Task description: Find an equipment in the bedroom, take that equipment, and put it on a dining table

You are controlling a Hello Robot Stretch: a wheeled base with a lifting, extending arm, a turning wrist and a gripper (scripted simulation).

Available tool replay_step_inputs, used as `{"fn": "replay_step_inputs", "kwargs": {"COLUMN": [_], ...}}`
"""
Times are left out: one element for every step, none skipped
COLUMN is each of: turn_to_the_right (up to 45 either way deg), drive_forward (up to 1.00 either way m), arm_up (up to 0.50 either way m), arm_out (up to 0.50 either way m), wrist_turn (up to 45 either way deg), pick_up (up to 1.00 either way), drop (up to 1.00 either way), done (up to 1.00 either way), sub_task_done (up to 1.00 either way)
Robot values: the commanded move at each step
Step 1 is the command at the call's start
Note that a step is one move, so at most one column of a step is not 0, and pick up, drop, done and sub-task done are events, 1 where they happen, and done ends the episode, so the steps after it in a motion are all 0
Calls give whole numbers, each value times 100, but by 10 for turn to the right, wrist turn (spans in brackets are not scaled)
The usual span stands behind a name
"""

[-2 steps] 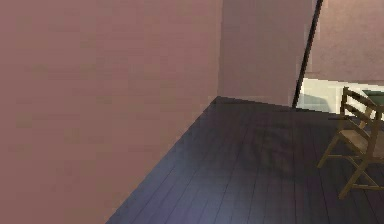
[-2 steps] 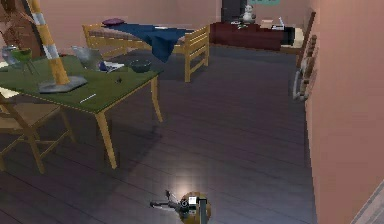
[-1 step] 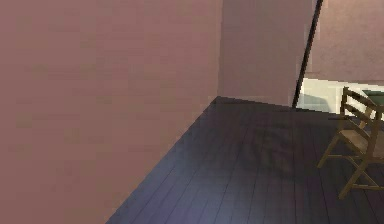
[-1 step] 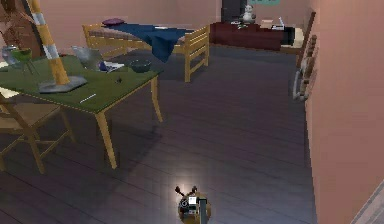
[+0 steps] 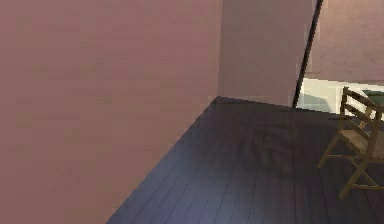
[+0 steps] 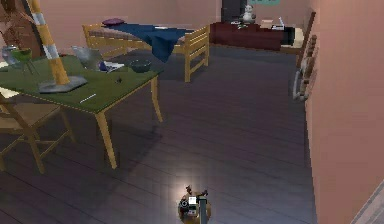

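Observation:
The gripper (image 6: 191, 206) shows as a small dark body low in the arm side view, just above the bottom edge over dark plank floor. I cannot tell whether it holds anything. A green-topped dining table (image 6: 95, 90) on wooden legs stands at that view's left, with a dark bowl (image 6: 139, 66), a striped upright post (image 6: 45, 45) and small flat items on it. A pale slim object (image 6: 301, 72) leans at the pink wall on the right. A wooden bed (image 6: 150, 42) with a blue cover stands at the back.
Wooden chairs stand by the table (image 6: 25, 122) and at the forward view's right (image 5: 358, 142). A dark red low cabinet (image 6: 255, 35) lines the back wall. A pink wall (image 5: 100, 100) lies close ahead, with a doorway (image 5: 335, 85) at the right. Open floor (image 6: 230, 140) lies between table and wall.

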Motion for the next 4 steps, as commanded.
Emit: {"fn": "replay_step_inputs", "kwargs": {"turn_to_the_right": [0,0,0,0], "drive_forward": [0,0,0,0], "arm_up": [-30,0,10,50], "arm_out": [0,0,0,0], "wrist_turn": [0,0,0,0], "pick_up": [0,100,0,0], "drop": [0,0,0,0], "done": [0,0,0,0], "sub_task_done": [0,0,0,0]}}
